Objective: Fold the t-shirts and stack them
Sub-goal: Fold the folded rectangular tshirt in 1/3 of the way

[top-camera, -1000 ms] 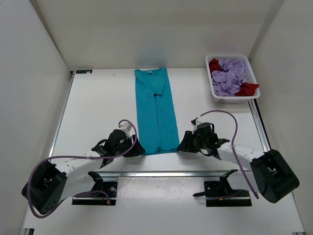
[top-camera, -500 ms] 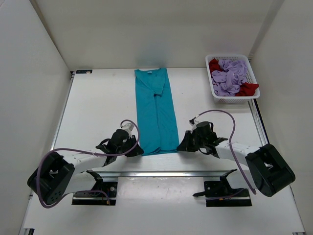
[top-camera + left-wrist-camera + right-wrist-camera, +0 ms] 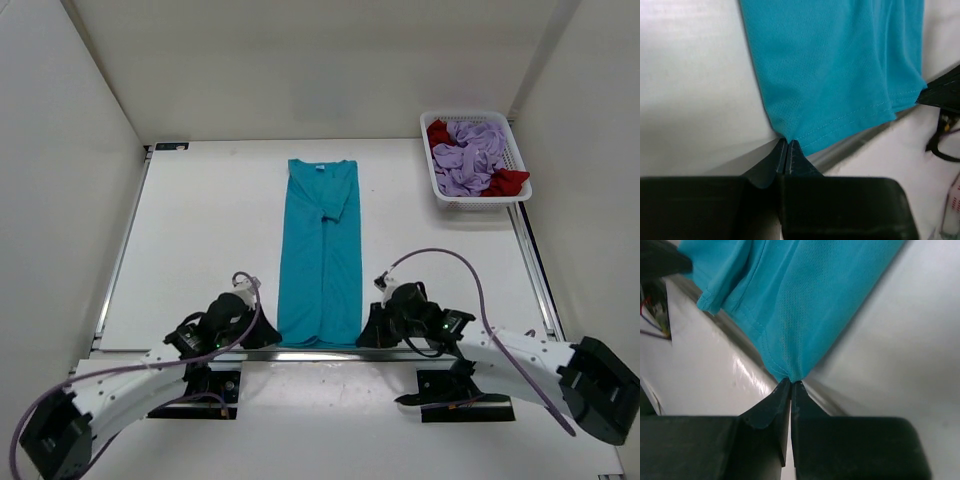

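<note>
Fabric from overhead: you are looking at the teal t-shirt (image 3: pixel 322 250) lying as a long narrow strip down the middle of the worktop (image 3: pixel 200 230), with its hem reaching the near edge. The lavender t-shirt (image 3: pixel 472 150) and red t-shirt (image 3: pixel 508 182) are sitting bunched in the white basket (image 3: pixel 437 180) at the far right. Your left pincer (image 3: pixel 268 338) and right pincer (image 3: pixel 365 338) are sitting at the two hem corners.

From the left wrist, your pincer is pinching shut on one corner, right at the stitched edge.

From the right wrist, the other pincer is clamping the opposite corner the same way. The cloth is looking thin, light and limp, so it is likely to sag between the grips. You are gripping it on the stitched hem, which looks like the firmest hold, and keeping both corners level should hold the fold square.
</note>
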Controlling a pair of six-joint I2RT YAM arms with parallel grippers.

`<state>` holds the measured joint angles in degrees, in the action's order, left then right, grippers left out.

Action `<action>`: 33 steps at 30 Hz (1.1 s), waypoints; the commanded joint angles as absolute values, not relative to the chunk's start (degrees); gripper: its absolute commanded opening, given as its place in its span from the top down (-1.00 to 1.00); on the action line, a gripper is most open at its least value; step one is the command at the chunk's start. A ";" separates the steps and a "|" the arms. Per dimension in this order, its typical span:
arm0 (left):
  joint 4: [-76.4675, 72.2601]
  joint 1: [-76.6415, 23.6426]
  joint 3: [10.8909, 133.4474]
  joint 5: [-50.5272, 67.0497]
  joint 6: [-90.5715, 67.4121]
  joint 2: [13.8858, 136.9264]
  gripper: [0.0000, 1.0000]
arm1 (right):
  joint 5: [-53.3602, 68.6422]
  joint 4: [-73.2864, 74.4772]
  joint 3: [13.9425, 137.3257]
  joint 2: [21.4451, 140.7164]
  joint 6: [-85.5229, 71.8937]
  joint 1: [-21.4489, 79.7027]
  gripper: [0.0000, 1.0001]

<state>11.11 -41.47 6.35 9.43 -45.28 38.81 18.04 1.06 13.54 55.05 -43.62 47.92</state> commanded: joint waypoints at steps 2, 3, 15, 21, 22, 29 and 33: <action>28.89 -40.97 9.47 10.63 -48.34 25.59 1.00 | 13.71 8.08 14.75 47.74 -49.05 50.28 1.00; 29.52 -40.44 12.10 10.72 -47.38 26.19 1.00 | 14.32 8.35 16.77 47.99 -48.78 49.23 0.98; 14.51 -23.30 43.82 12.93 -34.28 69.12 1.00 | 27.05 3.62 43.39 75.46 -31.56 20.06 1.00; 14.50 -19.69 60.98 12.13 -31.82 90.40 0.99 | 28.82 4.57 59.38 93.41 -28.92 16.00 1.00; 14.85 -19.34 64.22 12.04 -31.64 92.61 1.00 | 29.26 4.83 62.46 96.82 -28.66 15.65 1.00; 10.73 -18.20 72.24 12.82 -33.39 107.12 0.80 | 29.88 6.77 73.28 109.24 -26.28 13.89 1.00; 5.99 -15.39 71.72 17.04 -36.73 107.77 0.30 | 29.53 6.41 74.97 110.22 -26.45 13.10 0.71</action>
<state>10.52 -17.74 70.13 13.69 -34.39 110.59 28.64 7.05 72.18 111.02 -27.86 13.82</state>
